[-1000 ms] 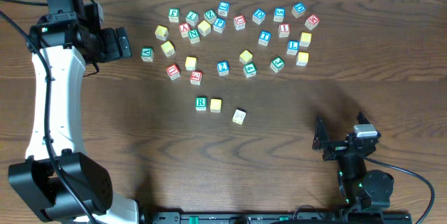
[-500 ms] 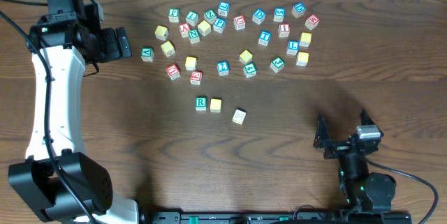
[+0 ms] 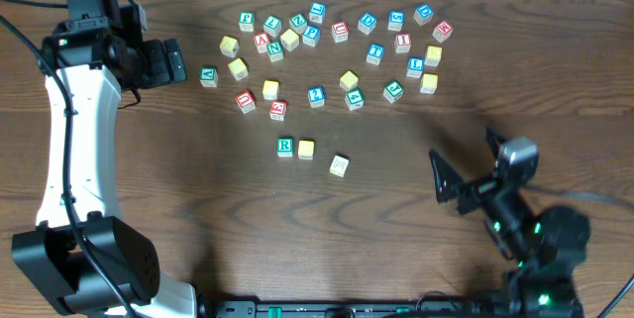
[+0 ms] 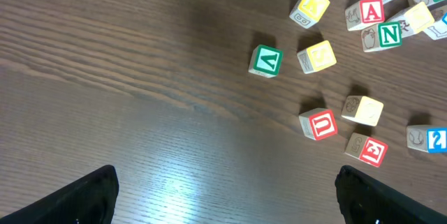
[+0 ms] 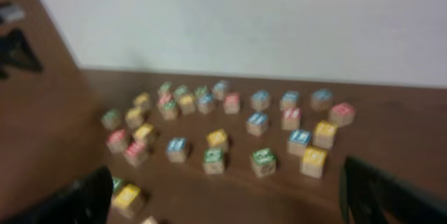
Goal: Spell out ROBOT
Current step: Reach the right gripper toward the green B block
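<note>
My left gripper point(image 3: 180, 61) and right gripper point(image 3: 460, 144) both stand open, empty. The R block point(image 3: 285, 146) and yellow block point(image 3: 306, 149) sit side by side mid-table. The row's open end, by the pale block point(image 3: 339, 164), lies nearer my right gripper, to its left.

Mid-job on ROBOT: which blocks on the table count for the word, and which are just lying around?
For the job:
- green R cube
- yellow cube beside it
- pale cube just beyond, probably; letter unreadable

Lying about:
- red A cube
- green N cube
- red U cube
- red E cube

B and T not readable among the other scattered cubes.
</note>
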Robot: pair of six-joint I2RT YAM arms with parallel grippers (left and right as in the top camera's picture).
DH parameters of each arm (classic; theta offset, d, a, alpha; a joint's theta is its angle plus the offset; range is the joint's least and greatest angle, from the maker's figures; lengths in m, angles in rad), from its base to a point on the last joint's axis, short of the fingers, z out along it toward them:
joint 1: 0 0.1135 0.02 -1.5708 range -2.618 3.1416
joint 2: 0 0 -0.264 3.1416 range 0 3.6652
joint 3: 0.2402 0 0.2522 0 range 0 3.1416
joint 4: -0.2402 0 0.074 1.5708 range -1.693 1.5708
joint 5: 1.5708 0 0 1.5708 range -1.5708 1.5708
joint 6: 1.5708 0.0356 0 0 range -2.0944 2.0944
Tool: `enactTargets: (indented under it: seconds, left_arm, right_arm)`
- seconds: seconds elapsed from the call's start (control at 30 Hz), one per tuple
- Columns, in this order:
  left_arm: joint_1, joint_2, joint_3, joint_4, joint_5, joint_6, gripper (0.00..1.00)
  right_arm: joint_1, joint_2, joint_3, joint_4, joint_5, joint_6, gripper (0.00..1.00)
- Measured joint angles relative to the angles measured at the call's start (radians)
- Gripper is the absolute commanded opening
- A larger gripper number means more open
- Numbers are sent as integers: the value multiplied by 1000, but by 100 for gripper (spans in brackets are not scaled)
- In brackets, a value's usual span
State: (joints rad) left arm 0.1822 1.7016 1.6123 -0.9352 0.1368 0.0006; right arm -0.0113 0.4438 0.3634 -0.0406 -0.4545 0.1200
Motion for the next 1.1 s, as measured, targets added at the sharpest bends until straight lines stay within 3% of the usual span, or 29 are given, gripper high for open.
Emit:
enactTargets:
  seconds: [0.33, 0.67, 0.93, 1.0, 1.1]
  left_arm:
    - [0, -2, 0, -1, 0, 0, 98]
    - [0, -2, 0, 0, 0, 0, 98]
    - [0, -2, 0, -1, 0, 0, 98]
    - [0, -2, 0, 0, 0, 0, 98]
    - [0, -2, 0, 0, 0, 0, 98]
  right_arm:
    - [28, 537, 525, -412, -154, 5, 99]
    - [280, 883, 848, -677, -76, -17, 99]
    - [377, 1038, 876, -626, -24, -45, 99]
    - [380, 1068, 877, -561, -22, -44, 86]
    - [393, 1110, 883, -530, 3, -4, 77]
